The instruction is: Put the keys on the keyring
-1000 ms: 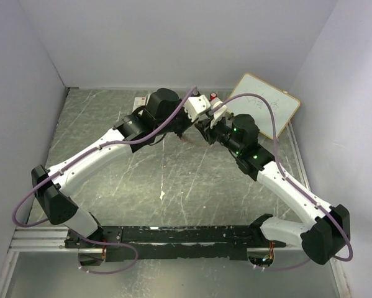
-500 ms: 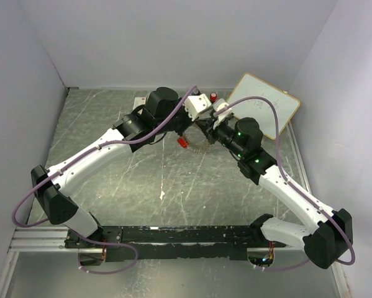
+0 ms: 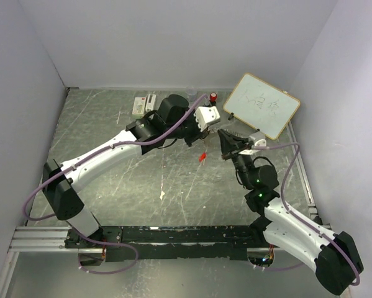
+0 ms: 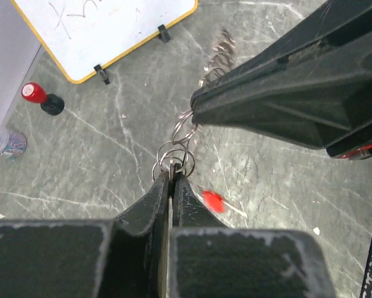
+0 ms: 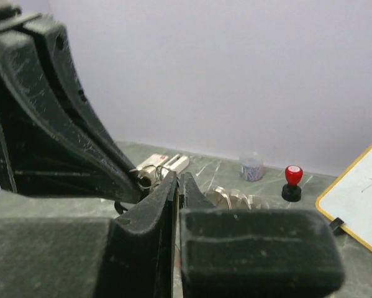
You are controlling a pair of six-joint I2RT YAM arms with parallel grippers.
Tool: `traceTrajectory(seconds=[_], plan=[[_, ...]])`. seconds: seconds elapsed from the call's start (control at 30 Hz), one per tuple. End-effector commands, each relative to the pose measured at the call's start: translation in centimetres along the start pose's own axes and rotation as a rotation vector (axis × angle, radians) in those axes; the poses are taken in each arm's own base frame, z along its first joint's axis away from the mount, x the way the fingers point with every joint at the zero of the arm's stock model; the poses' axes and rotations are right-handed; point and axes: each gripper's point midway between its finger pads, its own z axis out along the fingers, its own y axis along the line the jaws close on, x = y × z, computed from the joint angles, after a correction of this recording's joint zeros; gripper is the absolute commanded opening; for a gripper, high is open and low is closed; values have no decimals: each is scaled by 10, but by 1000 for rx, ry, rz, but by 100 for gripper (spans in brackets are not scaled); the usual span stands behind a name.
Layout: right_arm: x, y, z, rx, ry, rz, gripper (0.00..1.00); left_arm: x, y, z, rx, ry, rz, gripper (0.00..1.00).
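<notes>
At the centre of the left wrist view, the left fingers [image 4: 171, 179] are seen pressed together, with small silver wire loops pinched between their tips. These loops belong to the near end of the keyring [image 4: 215, 62], whose wavy, toothed outline runs up towards the top of the frame and is blurred there. From the right side of the same view, the right fingers [image 4: 194, 105] are brought in. They are also pressed together, and their tips are set against another loop of the keyring. Whether that loop is actually pinched cannot be told.

Just right of and below the left fingertips, the red key [image 4: 212, 200] is seen, its silver blade pointing to the lower right. Whether it hangs or lies on the grey marbled bench [image 4: 99, 155] cannot be told.

In the upper left of the frame a whiteboard [image 4: 111, 25] with a yellow edge is propped. Below it, at the left edge, a small black cylinder with a red top [image 4: 40, 98] and a clear cup [image 4: 2, 143] are placed on the bench.
</notes>
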Motion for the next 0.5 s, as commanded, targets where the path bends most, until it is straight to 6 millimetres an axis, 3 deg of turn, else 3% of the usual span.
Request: traceTrajectory(seconds=[0.0, 0.17, 0.2, 0.3, 0.37, 0.43, 0.47], plan=[[-121, -49, -20, 257, -492, 129, 0, 29, 8, -19, -42, 77, -45, 7], [-137, -57, -31, 298, -566, 150, 0, 27, 29, -30, -159, 74, -68, 7], [-135, -53, -26, 282, -535, 106, 0, 26, 34, -33, -184, 73, -71, 7], [-126, -35, 18, 211, -282, 18, 0, 18, 40, -39, -206, 52, -62, 7], [-110, -21, 41, 133, -125, -52, 15, 11, 42, -42, -209, 39, -50, 7], [-90, -7, 56, 41, 11, -138, 54, 5, 44, -45, -216, 29, -37, 7], [-77, 4, 62, -26, 78, -166, 65, 3, 45, -46, -214, 29, -28, 7]])
